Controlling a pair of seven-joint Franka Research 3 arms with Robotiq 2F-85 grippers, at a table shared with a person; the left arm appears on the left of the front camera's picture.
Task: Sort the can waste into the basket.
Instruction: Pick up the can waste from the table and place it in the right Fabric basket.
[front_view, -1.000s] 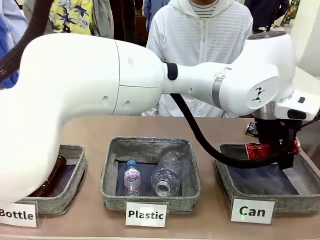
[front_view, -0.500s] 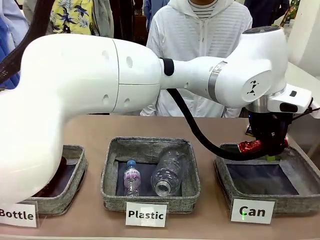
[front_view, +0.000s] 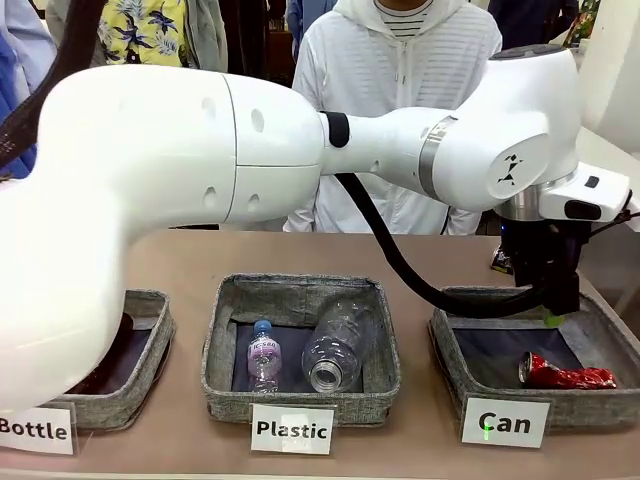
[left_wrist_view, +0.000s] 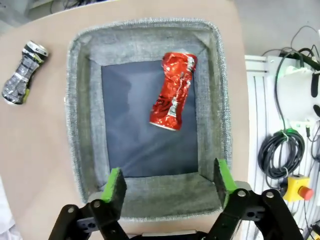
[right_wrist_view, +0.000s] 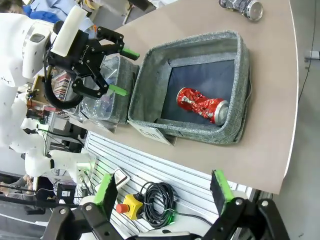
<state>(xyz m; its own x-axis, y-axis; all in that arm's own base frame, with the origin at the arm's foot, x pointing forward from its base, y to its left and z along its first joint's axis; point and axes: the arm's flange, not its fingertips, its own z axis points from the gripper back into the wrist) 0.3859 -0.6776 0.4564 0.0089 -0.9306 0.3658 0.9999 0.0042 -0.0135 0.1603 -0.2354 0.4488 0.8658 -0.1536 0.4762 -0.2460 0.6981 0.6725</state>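
While the left arm reaches across the table, its left gripper (left_wrist_view: 168, 180) hangs above the basket (front_view: 446, 366) that stands behind the white "Can" sign (front_view: 505, 422). Its green pads are spread wide with nothing between them. From the left wrist view, the claw sits over one edge of this basket rather than its middle.

The red can (front_view: 565, 373) lies on its side on the dark lining inside the basket. It is close to the wall nearest the sign and touches no part of the gripper above it. It is crushed and creased along its length.

The black-and-silver can (left_wrist_view: 22, 72) lies on the bare table outside the basket, beyond the wall that faces away from the sign, on the person's side. It is clear of the felt.

The right gripper (right_wrist_view: 164, 192) is held well off from the basket, past the table's edge on the side away from the other baskets, looking back at it. Its jaws are wide apart too, and empty.

A person in a white hooded top (front_view: 395, 60) stands beyond the basket, at the far side of the table.
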